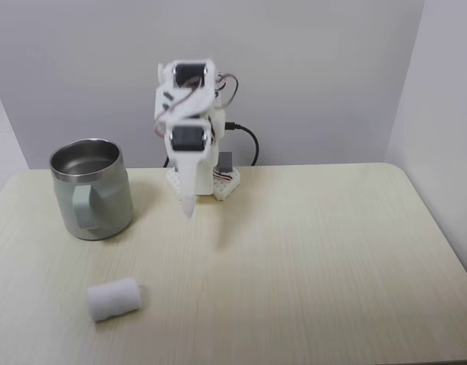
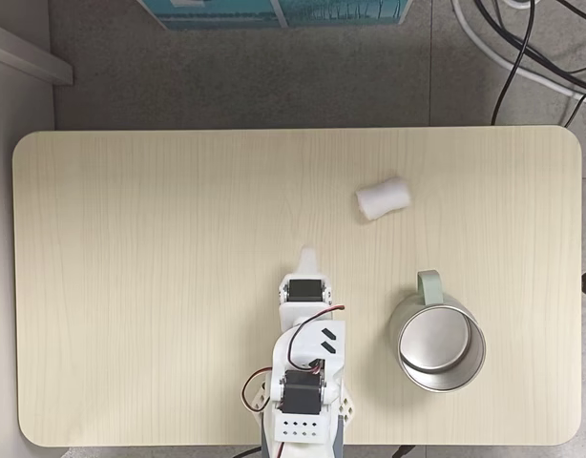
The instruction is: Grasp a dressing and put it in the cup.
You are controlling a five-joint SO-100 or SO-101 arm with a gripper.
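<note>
The dressing (image 1: 113, 298) (image 2: 383, 197), a small white soft roll, lies on its side on the pale wooden table. The cup (image 1: 91, 188) (image 2: 439, 343), a brushed steel mug, stands upright with nothing visible inside it. In one fixed view the dressing lies in front of the cup near the table's front left; in the other it sits above the cup. My white gripper (image 1: 189, 211) (image 2: 309, 255) is folded down near the arm's base with its fingers together and nothing between them. It is well apart from both the dressing and the cup.
The arm's base (image 1: 204, 181) (image 2: 303, 420) is mounted at one long edge of the table (image 1: 332, 266) (image 2: 159, 239). A black cable (image 1: 249, 141) runs behind the base. Cables (image 2: 522, 48) and a teal box (image 2: 274, 11) lie on the floor beyond the table.
</note>
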